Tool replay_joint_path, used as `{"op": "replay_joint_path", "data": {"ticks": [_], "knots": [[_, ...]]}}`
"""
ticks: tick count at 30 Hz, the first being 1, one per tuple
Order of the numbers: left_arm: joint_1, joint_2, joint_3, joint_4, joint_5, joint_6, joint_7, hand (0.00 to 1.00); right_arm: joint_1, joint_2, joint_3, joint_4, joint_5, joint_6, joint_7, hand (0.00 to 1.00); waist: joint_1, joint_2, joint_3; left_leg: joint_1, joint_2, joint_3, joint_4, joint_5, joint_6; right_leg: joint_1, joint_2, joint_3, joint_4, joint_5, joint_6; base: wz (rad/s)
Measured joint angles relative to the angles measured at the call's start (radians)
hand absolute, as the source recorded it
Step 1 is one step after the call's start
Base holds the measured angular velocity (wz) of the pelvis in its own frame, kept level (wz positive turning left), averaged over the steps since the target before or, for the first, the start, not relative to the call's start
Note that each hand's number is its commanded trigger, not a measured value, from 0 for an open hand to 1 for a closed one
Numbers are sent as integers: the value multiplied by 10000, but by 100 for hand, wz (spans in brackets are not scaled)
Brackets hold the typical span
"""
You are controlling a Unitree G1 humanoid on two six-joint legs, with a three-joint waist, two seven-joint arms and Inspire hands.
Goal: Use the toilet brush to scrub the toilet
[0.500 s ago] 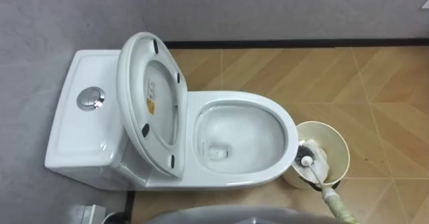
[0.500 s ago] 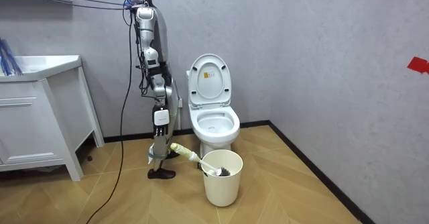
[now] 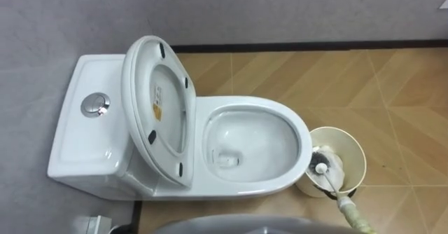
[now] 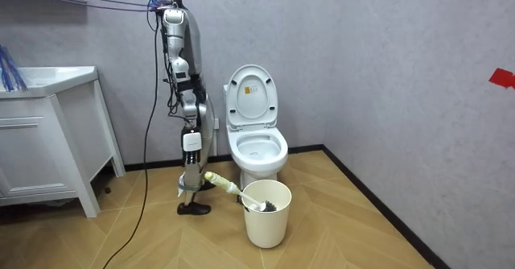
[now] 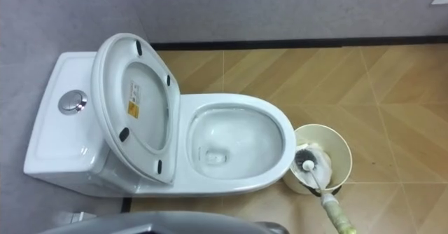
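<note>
Grey walls (image 4: 386,76) meet a herringbone wood floor (image 4: 338,229) along dark skirting (image 4: 378,200); a white cabinet (image 4: 40,156) (panelled front) stands at the room view's left.

We see the toilet (image 3: 301,146) in glossy white ceramic, its raised seat (image 3: 157,108) in smooth, shiny plastic, and the flush button (image 3: 95,104) in polished metal. The wall (image 3: 280,10) looks matt and grainy, the floor (image 3: 392,87) is satin wood-pattern, and the bucket (image 3: 362,160) is matt cream plastic.
</note>
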Motion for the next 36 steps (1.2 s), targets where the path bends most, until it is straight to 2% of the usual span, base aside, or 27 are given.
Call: {"op": "replay_joint_path", "data": {"ticks": [6, 13, 16, 19, 20, 21, 24, 27, 28, 30, 34, 36], "knots": [[257, -9, 78, -22, -32, 105, 24, 0, 8, 22, -1025, 331, 2045, -15, -1120, 0, -268, -26, 12, 188, -5, 10, -29, -11, 3, 147, 10, 70, -7, -12, 2, -1], [475, 0, 1215, -366, -135, 90, 12, 0, 391, -39, -3048, 314, 5011, -46, -2341, 0, -583, -101, 24, 191, 6, 18, -29, -11, 3, 142, 17, 121, 12, -12, 0, -2], [546, 58, 1781, -619, -185, -111, 19, 0, 330, -134, -3882, -307, 6390, -229, -2985, 0, -600, -244, 29, 177, 3, 19, -17, -11, 4, 121, 52, 128, 23, -12, 1, 0], [613, 167, 1797, -687, -188, -220, 49, 0, 137, -226, -4144, -993, 6518, -443, -3335, 0, -653, -341, 51, 177, 1, 17, -9, -11, 4, 124, 50, 115, 15, -11, 1, 0], [635, 214, 1817, -737, -186, -279, 71, 0, -62, -286, -4298, -1309, 6522, -541, -3534, 0, -703, -442, 45, 153, 2, 18, 26, -17, 10, 109, 52, 116, 21, -11, 0, 0], [622, 266, 1808, -746, -186, -356, 110, 0, -297, -382, -4281, -1666, 6514, -608, -3769, 0, -702, -448, 75, 98, -3, 20, 74, -42, 9, 71, 63, 124, 17, -9, 1, 0], [565, 411, 1804, -764, -185, -629, 246, 0, -739, -555, -4219, -2460, 6465, -995, -4233, 0, -671, -558, 62, -56, -32, 20, 134, -82, 4, -49, 85, 133, -3, -4, 1, 0], [789, 472, 1780, -1206, -195, -694, 279, 0, -784, -566, -4088, -3695, 6265, -1141, -4508, 0, -625, -616, 40, -74, -2, 15, 90, -98, -11, -84, 86, 137, -24, -2, -2, 0], [789, 471, 1775, -1300, -204, -728, 284, 0, -817, -566, -3972, -4056, 6167, -1264, -4593, 0, -602, -648, -15, -152, -3, 5, 93, -100, -10, -154, 76, 85, -12, -2, -2, 0], [758, 470, 1773, -1422, -209, -824, 308, 0, -919, -567, -3746, -4297, 5872, -1416, -4600, 0, -540, -624, -30, -247, -46, 4, 105, -98, -9, -213, 71, 36, 20, 12, -13, 0], [765, 465, 1751, -1618, -416, -1234, 511, 0, -1044, -595, -3047, -4391, 5367, -1482, -4570, 0, -407, -673, -49, -313, -37, -5, 108, -98, -10, -274, 73, 6, 67, 14, -16, 0], [755, 465, 1748, -1677, -413, -1293, 510, 0, -1151, -613, -2702, -4391, 5030, -1484, -4530, 0, -377, -691, -58, -484, -29, -43, 168, -98, -10, -434, 74, -36, 127, 18, -20, 7]]}}
